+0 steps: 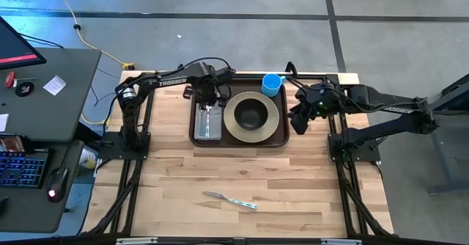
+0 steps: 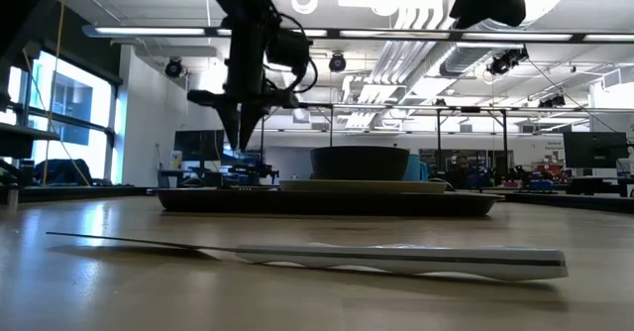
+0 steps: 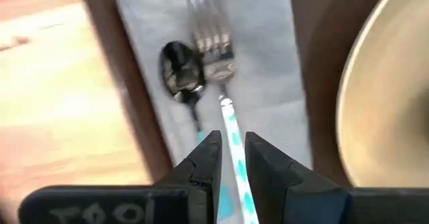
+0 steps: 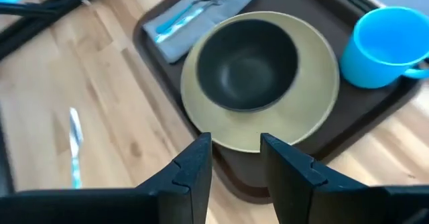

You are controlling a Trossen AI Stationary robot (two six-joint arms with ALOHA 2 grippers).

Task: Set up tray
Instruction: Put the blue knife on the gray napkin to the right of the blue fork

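Note:
The dark brown tray (image 1: 238,141) lies at the table's far middle. On it a grey napkin (image 1: 208,128) carries a spoon (image 3: 181,73) and a blue-handled fork (image 3: 214,49). Beside them a dark bowl (image 1: 251,113) sits on a beige plate (image 1: 272,124). A blue cup (image 1: 272,84) stands in the tray's far right corner. My left gripper (image 3: 233,143) hangs above the fork's handle, narrowly open and pointing down; in the low view its tips (image 2: 243,145) are clear of the tray. My right gripper (image 4: 236,147) is open, hovering by the tray's right edge (image 1: 299,119).
A knife (image 1: 231,199) with a blue handle lies flat on the bare wood near the table's near edge, well apart from the tray; it also shows in the low view (image 2: 396,260). A desk with a keyboard and mouse stands left of the table.

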